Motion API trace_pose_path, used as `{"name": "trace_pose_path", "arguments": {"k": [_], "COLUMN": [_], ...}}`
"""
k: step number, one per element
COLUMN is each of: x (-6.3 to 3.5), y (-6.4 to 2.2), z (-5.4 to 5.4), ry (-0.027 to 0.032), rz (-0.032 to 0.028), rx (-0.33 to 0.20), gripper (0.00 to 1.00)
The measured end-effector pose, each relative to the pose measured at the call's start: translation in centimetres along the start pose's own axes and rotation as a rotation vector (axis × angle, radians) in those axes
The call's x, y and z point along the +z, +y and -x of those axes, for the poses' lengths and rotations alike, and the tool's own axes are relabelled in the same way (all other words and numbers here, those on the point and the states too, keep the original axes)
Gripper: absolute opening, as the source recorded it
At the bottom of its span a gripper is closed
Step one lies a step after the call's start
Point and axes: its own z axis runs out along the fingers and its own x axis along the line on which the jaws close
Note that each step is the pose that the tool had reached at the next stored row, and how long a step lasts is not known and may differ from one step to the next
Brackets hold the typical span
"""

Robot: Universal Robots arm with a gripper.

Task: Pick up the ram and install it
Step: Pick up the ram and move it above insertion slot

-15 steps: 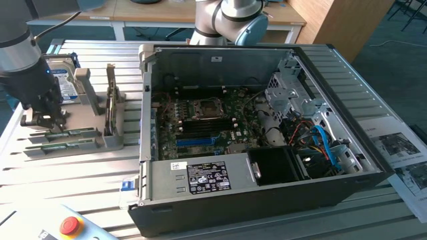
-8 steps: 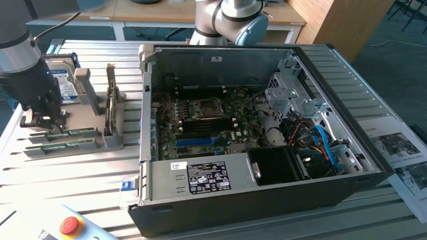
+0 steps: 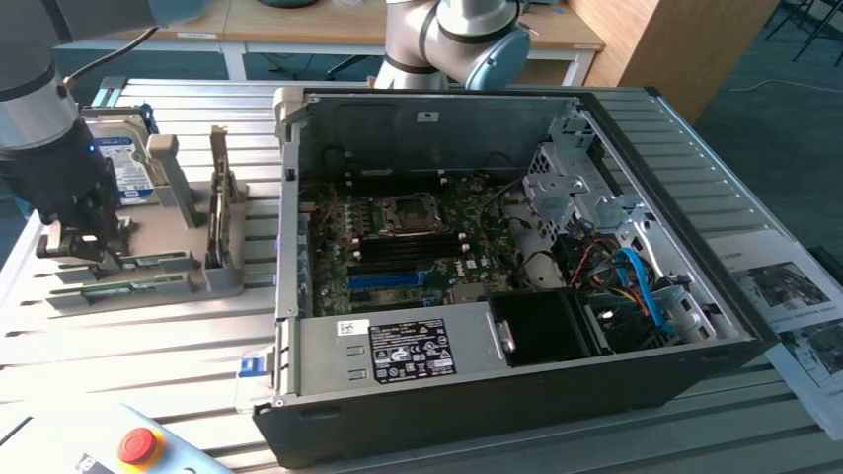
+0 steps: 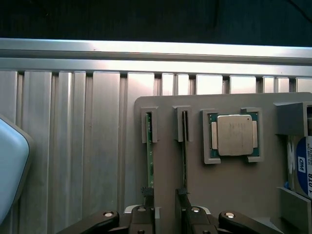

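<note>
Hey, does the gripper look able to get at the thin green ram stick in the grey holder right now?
Probably yes. The gripper hangs just above the grey holder tray, jaws apart, and nothing covers the thin green ram stick. A second stick in the neighbouring slot leaves little room.

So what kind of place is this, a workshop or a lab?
Probably a robotics lab for PC assembly: an open PC case on a slatted metal table, a grey holder with ram, a CPU and a hard drive, and a robot arm over it.
</note>
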Motion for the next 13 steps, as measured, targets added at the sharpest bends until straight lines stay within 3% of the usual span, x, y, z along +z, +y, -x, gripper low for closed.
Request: {"name": "trace_pose_path", "arguments": {"k": [13], "x": [1.08], "y": [-0.02], "z": [-0.1], "ry": [0.0001], "rz": [-0.0006], "rx": [0.000], "gripper": [0.31]}}
